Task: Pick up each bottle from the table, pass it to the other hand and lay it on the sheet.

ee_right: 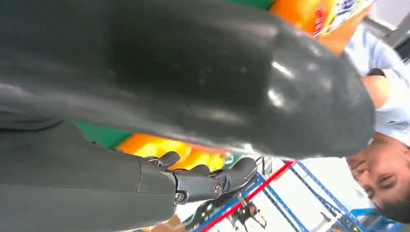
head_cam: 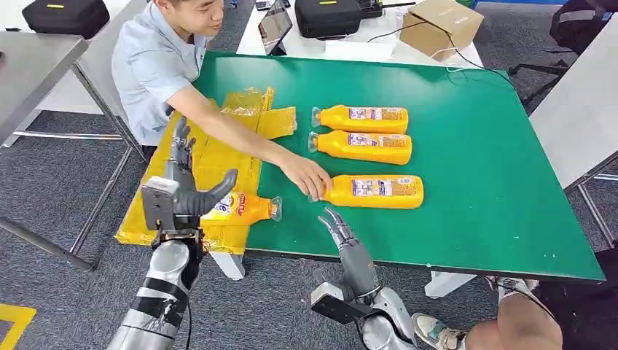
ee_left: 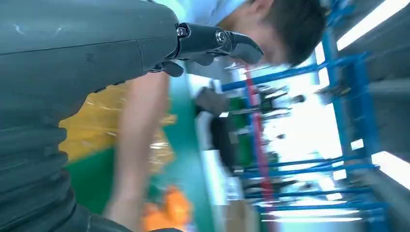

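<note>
Green desk [head_cam: 495, 189] carries three bottles [head_cam: 362, 119]; a fourth bottle [head_cam: 244, 208] lies on the yellow sheet [head_cam: 211, 157]. I see my left hand [head_cam: 191, 191] and right hand [head_cam: 341, 232] spread, holding nothing. A person's hand [head_cam: 306, 175] touches the nearest bottle [head_cam: 375, 192].

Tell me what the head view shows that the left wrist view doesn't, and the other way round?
Head view alone: four orange bottles laid flat, one of them lying by the sheet's edge next to the left robot hand, the right robot hand with fingers apart, and the person's hand touching the nearest bottle.

Left wrist view alone: blue shelving in the blurred background.

Both: the person's outstretched arm, the sheet, green tabletop, something orange, and the left robot hand holding nothing.
</note>
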Controlling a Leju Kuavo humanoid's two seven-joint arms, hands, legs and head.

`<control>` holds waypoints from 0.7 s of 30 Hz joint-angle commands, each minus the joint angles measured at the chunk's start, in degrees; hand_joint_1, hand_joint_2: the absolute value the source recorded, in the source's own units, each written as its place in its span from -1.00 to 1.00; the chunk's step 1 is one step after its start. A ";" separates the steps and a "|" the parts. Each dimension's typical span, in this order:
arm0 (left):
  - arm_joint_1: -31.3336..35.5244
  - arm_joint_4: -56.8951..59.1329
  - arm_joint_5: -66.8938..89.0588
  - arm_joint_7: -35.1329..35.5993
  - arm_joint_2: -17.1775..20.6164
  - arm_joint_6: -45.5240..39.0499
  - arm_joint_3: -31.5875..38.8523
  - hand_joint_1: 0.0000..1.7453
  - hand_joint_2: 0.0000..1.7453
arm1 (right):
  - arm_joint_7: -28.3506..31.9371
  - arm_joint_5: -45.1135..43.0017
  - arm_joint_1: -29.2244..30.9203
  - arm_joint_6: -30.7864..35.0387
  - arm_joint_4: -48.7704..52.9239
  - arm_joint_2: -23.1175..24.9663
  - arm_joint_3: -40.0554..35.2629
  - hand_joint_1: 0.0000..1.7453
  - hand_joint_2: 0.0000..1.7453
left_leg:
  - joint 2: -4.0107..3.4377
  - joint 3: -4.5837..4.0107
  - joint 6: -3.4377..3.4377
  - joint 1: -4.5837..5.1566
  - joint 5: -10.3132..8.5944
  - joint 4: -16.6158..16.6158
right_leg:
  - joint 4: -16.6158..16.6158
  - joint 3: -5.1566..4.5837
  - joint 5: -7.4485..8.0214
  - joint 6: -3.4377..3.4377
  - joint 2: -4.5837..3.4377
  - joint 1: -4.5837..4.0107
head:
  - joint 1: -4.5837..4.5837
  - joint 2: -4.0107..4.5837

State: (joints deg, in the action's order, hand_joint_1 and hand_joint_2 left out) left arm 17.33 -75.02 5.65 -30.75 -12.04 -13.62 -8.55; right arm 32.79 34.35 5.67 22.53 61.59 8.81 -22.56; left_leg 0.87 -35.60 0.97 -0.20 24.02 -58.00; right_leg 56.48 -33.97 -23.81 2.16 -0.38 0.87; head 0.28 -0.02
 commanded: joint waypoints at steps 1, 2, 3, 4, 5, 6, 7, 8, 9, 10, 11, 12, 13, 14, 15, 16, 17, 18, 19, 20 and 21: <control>-4.73 -15.04 -6.74 0.37 0.61 2.41 -1.92 -1.00 1.00 | -6.34 7.44 3.89 2.39 2.60 -6.16 2.63 -1.00 -1.00 | -0.09 0.07 -0.01 0.01 0.05 -0.01 | -0.01 0.06 -0.02 -0.05 -0.02 -0.01 | 0.00 0.00; -5.38 -15.70 -7.10 0.60 0.52 2.20 -2.03 -1.00 1.00 | -9.39 10.91 5.35 2.67 1.75 -7.17 3.14 -1.00 1.00 | -0.08 0.06 0.00 0.01 0.04 -0.01 | -0.01 0.06 -0.01 -0.04 -0.02 0.00 | 0.00 0.00; -6.01 -16.31 -7.26 0.78 0.43 2.15 -2.43 -1.00 1.00 | -10.62 11.50 6.55 2.49 1.21 -7.66 4.01 -1.00 1.00 | -0.14 0.12 -0.01 -0.02 0.10 -0.06 | -0.01 0.14 -0.05 -0.07 -0.04 -0.04 | 0.00 0.00; -6.39 -16.55 -7.26 0.95 0.41 2.12 -3.05 -1.00 1.00 | -11.63 11.87 7.63 1.79 0.48 -8.05 4.87 -1.00 1.00 | -0.12 0.07 0.00 0.03 0.04 -0.01 | -0.01 0.07 -0.01 -0.04 -0.04 0.02 | 0.02 0.00; -6.77 -16.67 -6.63 1.36 0.55 1.63 -3.88 -1.00 1.00 | -14.18 13.78 9.67 1.06 -1.66 -8.69 5.78 -1.00 1.00 | -0.12 0.06 0.00 0.02 0.03 0.00 | -0.03 0.07 0.01 -0.03 -0.05 0.02 | 0.00 0.00; -7.34 -17.10 -6.52 1.29 0.47 1.46 -4.45 -1.00 1.00 | -15.02 14.54 11.31 1.00 -3.35 -9.04 6.49 -1.00 1.00 | -0.14 0.15 -0.01 0.01 0.07 -0.02 | -0.03 0.16 -0.02 -0.05 -0.05 0.00 | 0.00 0.00; -7.62 -17.24 -6.50 1.17 0.31 1.39 -4.65 -1.00 1.00 | -14.88 14.33 12.05 0.81 -3.47 -9.40 6.89 -1.00 1.00 | -0.14 0.10 0.00 0.04 0.03 -0.01 | -0.03 0.11 0.01 -0.04 -0.06 0.04 | 0.00 0.00; -8.16 -17.81 -6.59 1.33 0.56 1.53 -5.39 -1.00 1.00 | -15.93 15.92 13.53 1.17 -5.86 -9.46 7.25 -1.00 1.00 | -0.12 0.07 0.01 0.08 0.01 0.01 | -0.03 0.07 0.02 -0.02 -0.05 0.09 | 0.02 0.00; -8.47 -18.04 -6.53 1.30 0.71 1.44 -6.12 -1.00 1.00 | -16.55 17.41 14.78 2.14 -7.56 -9.57 7.72 -1.00 1.00 | -0.15 0.16 0.00 0.08 0.06 0.00 | -0.04 0.17 0.01 -0.01 -0.06 0.08 | 0.00 0.00; -8.57 -18.00 -6.52 1.30 0.56 1.46 -6.34 -1.00 1.00 | -16.55 17.38 15.12 2.02 -7.76 -9.75 7.88 -1.00 1.00 | -0.15 0.13 0.00 0.08 0.03 0.01 | -0.05 0.13 0.04 0.00 -0.08 0.08 | 0.00 0.00; -8.61 -18.01 -5.43 0.83 1.13 0.95 -7.49 -1.00 1.00 | -16.86 18.54 16.91 1.91 -10.74 -9.62 8.31 -1.00 1.00 | -0.07 0.09 0.01 0.10 0.00 0.02 | -0.05 0.11 0.04 0.02 -0.02 0.10 | 0.00 0.00; -8.66 -18.06 -4.58 0.39 1.23 0.48 -8.02 -1.00 1.00 | -17.25 19.09 18.07 1.33 -12.28 -9.64 8.38 -1.00 1.00 | -0.13 0.21 -0.01 0.06 0.06 0.01 | -0.07 0.23 0.01 -0.03 -0.04 0.06 | 0.02 0.00; -8.67 -18.06 -4.57 0.38 1.20 0.46 -8.05 -1.00 1.00 | -17.25 19.08 18.28 1.27 -12.33 -9.63 8.40 -1.00 1.00 | -0.10 0.13 0.00 0.08 0.02 0.01 | -0.05 0.14 0.04 0.00 -0.04 0.08 | 0.00 0.00; -8.44 -17.74 -4.54 0.52 1.27 0.36 -8.37 -1.00 1.00 | -19.06 20.15 20.18 0.29 -15.71 -9.68 7.99 -1.00 1.00 | -0.08 0.16 -0.01 0.08 0.02 0.02 | -0.06 0.17 0.04 0.01 -0.02 0.08 | 0.00 0.00; -8.15 -17.32 -4.56 0.96 1.28 0.31 -8.44 -1.00 1.00 | -19.63 20.86 21.12 -0.09 -17.22 -9.71 7.72 -1.00 1.00 | -0.11 0.22 -0.03 0.06 0.06 0.01 | -0.06 0.23 0.02 -0.01 -0.02 0.06 | 0.00 0.00; -7.93 -17.10 -4.55 0.99 1.30 0.29 -8.40 -1.00 1.00 | -19.68 20.93 21.51 -0.11 -17.69 -9.67 7.76 -1.00 1.00 | -0.13 0.19 -0.02 0.07 0.04 0.00 | -0.05 0.18 0.05 0.02 -0.07 0.07 | 0.02 0.00; -7.70 -16.68 -4.60 1.13 1.29 0.23 -8.38 -1.00 1.00 | -19.92 20.66 22.20 -0.78 -19.38 -9.31 7.98 -1.00 1.00 | -0.09 0.13 0.00 0.09 0.01 0.00 | -0.03 0.13 0.06 0.04 -0.04 0.09 | 0.00 0.00; -7.80 -16.27 -4.84 1.69 1.25 0.22 -8.14 -1.00 1.00 | -20.78 21.28 22.65 -1.67 -20.90 -9.34 7.66 -1.00 1.00 | -0.13 0.25 -0.03 0.07 0.06 0.01 | -0.04 0.25 0.02 0.00 -0.05 0.06 | 0.02 0.00; -7.73 -15.81 -4.99 1.95 1.35 0.35 -7.97 -1.00 1.00 | -21.23 21.74 23.03 -2.01 -21.96 -9.34 7.36 -1.00 1.00 | -0.12 0.21 -0.02 0.06 0.03 0.01 | -0.06 0.20 0.05 0.01 -0.05 0.05 | 0.00 0.00; -7.66 -15.47 -5.38 2.55 1.46 0.92 -7.96 -1.00 1.00 | -21.55 21.59 23.29 -2.71 -22.88 -9.18 7.46 -1.00 1.00 | -0.09 0.18 -0.01 0.08 0.02 0.01 | -0.05 0.17 0.05 0.03 -0.03 0.07 | 0.02 0.00; -7.63 -15.20 -5.68 3.04 1.49 1.39 -7.78 -1.00 1.00 | -21.79 21.68 23.51 -3.85 -23.82 -9.20 7.14 -1.00 1.00 | -0.08 0.27 -0.03 0.06 0.04 0.02 | -0.08 0.29 0.03 0.00 0.00 0.04 | 0.00 0.00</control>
State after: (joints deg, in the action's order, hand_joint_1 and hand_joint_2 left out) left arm 8.37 -93.11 1.09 -29.83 -12.28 -13.27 -15.24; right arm 12.88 55.34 21.87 22.08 52.80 0.02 -15.43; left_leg 0.88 -35.60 1.01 -0.11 23.99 -58.03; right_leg 56.48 -33.96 -23.73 2.26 -0.38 0.96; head 0.28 -0.02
